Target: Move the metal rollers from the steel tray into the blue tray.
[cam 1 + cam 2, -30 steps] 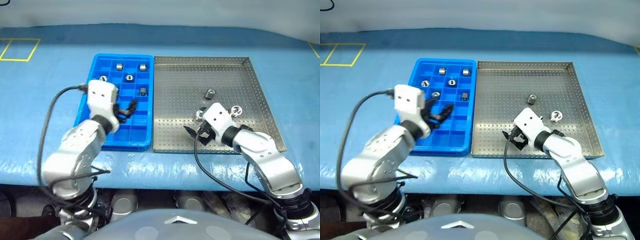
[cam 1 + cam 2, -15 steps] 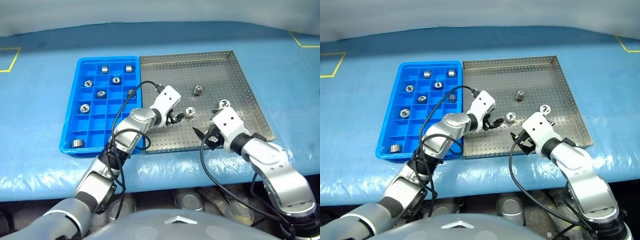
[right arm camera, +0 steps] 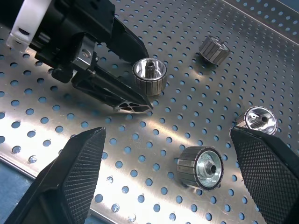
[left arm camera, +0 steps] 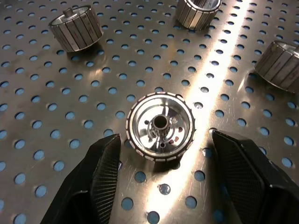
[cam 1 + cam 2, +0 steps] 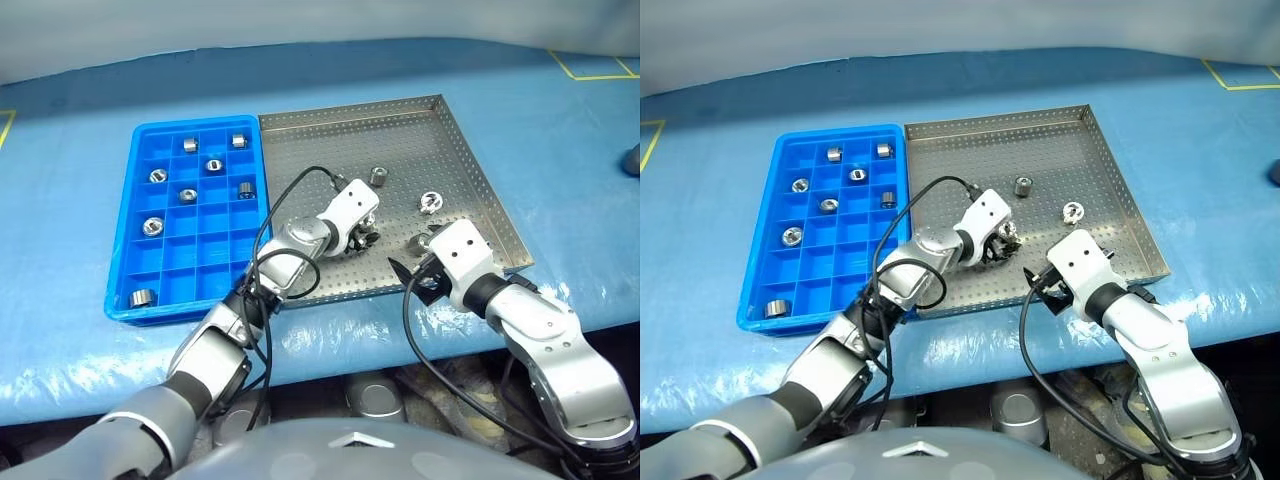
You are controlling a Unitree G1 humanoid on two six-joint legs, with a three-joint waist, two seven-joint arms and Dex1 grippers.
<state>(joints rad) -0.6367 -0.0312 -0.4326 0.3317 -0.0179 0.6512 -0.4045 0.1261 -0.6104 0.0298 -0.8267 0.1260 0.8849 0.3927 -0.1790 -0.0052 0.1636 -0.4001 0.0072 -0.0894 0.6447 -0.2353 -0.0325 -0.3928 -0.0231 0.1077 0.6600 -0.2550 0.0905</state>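
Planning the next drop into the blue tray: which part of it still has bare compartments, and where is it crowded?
The blue tray is busiest at its far end, where most rollers sit. The near half is mostly bare, save one roller in the near left corner. The column beside the steel tray is free below its two rollers.

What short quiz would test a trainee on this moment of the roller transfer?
1. True or false: the left pincer is shut on one of the metal rollers.
2. How many metal rollers lie in the steel tray? A) two B) four C) six
3. Fill in: more rollers lie in the ____ tray.

Key
1. False: its fingers stand open on either side of a roller, with gaps.
2. B
3. Blue: the blue tray holds eight.
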